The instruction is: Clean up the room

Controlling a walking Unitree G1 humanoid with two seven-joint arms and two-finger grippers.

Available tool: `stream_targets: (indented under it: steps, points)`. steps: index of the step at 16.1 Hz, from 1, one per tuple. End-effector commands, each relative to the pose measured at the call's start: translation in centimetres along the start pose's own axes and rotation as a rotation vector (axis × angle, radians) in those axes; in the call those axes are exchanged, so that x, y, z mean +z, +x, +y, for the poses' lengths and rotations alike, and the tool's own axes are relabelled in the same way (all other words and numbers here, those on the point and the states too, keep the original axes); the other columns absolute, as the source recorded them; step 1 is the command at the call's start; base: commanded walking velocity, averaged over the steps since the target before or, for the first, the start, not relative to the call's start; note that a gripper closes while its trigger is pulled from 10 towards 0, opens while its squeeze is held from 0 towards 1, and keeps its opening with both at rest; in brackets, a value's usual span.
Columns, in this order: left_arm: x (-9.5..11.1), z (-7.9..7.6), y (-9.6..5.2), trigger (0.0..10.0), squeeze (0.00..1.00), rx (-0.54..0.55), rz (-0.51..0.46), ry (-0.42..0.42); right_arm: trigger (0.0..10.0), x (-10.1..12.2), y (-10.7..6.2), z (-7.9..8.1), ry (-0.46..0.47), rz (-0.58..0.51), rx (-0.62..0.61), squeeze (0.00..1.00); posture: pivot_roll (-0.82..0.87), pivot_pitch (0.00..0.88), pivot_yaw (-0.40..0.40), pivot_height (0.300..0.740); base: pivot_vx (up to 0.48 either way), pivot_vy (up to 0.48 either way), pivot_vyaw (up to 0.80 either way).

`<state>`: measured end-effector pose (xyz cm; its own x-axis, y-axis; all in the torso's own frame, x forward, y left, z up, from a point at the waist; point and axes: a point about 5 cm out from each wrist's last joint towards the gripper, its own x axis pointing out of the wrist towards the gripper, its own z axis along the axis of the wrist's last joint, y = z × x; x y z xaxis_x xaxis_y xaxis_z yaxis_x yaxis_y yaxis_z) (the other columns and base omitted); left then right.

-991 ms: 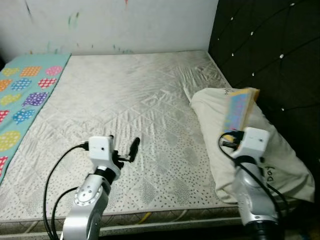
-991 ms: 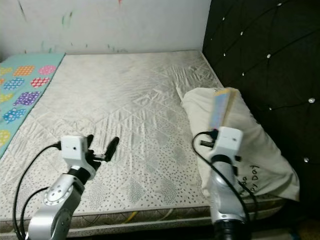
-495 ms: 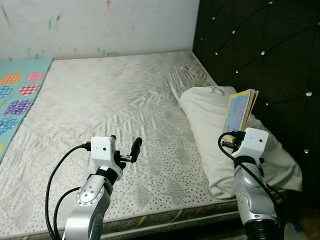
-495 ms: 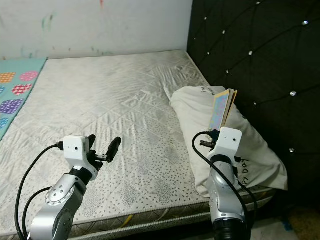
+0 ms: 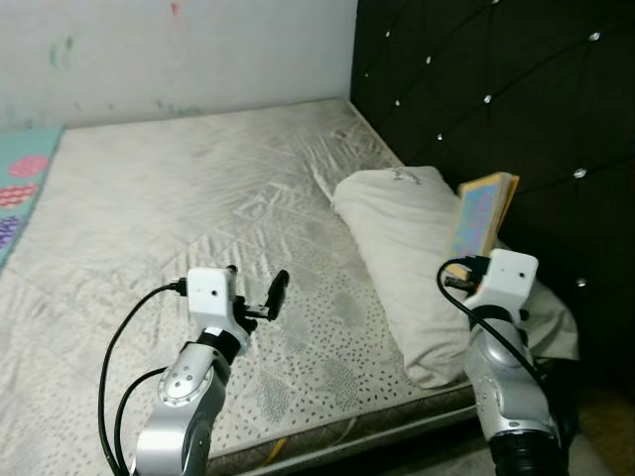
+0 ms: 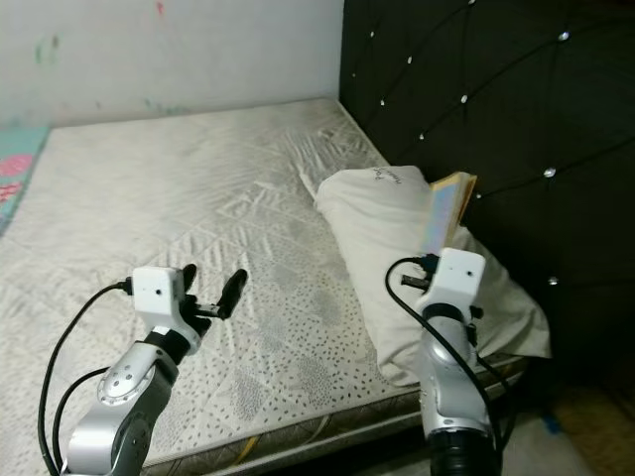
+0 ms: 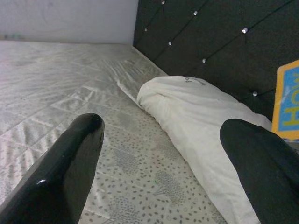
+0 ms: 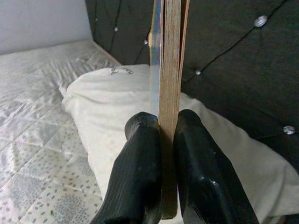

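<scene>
A thin colourful book (image 5: 480, 213) stands upright in my right gripper (image 8: 161, 122), whose two black fingers are shut on its lower edge. It hangs above the white pillow (image 5: 407, 238) at the bed's right end, close to the black tufted headboard (image 5: 496, 109). My left gripper (image 5: 256, 286) floats open over the quilted mattress (image 5: 179, 198), nothing between its fingers (image 7: 70, 163). In the left wrist view the pillow (image 7: 196, 112) lies ahead and the book's blue cover (image 7: 287, 107) shows at the edge.
The mattress front edge (image 5: 327, 431) runs just below my arms. A teal mat with coloured patches (image 5: 20, 183) lies at the far left of the bed. A marked white wall (image 5: 169, 50) stands behind. Bare floor (image 6: 566, 436) shows at lower right.
The camera has swung to the right, so the bed and mat have slid left in view and more headboard shows. The book stays held in my right gripper; the left stays open.
</scene>
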<state>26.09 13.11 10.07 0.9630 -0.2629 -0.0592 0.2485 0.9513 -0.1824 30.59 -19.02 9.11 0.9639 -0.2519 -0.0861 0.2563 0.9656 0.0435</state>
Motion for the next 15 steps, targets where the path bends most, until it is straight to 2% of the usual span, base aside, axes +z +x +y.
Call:
stream_targets:
  steps: [1, 7, 11, 15]
  points:
    - [0.1, 0.4, -0.1, 10.0, 0.00, 0.012, -0.003, 0.012, 10.0, 0.9, 0.2, 0.5, 0.006, -0.054, 0.023, 0.00, -0.11, 0.000, 0.026, 0.740, 0.000, 0.000, -0.80]
    - [0.1, 0.4, -0.2, 10.0, 0.00, 0.020, -0.003, 0.020, 10.0, 0.9, -0.1, 0.8, 0.006, -0.066, 0.047, 0.00, -0.11, 0.000, 0.028, 0.740, 0.000, 0.000, -0.08]
    - [0.4, 1.3, -0.5, 10.0, 0.00, 0.140, -0.024, 0.064, 10.0, 1.0, -0.1, 1.1, -0.009, -0.077, 0.078, 0.00, -0.10, 0.000, 0.025, 0.740, 0.000, 0.000, 0.00]
    - [0.2, 1.7, -0.7, 10.0, 0.00, 0.173, -0.019, 0.087, 10.0, 1.0, -0.1, 1.8, -0.009, -0.076, 0.123, 0.00, -0.10, 0.000, 0.020, 0.740, 0.000, 0.000, 0.00]
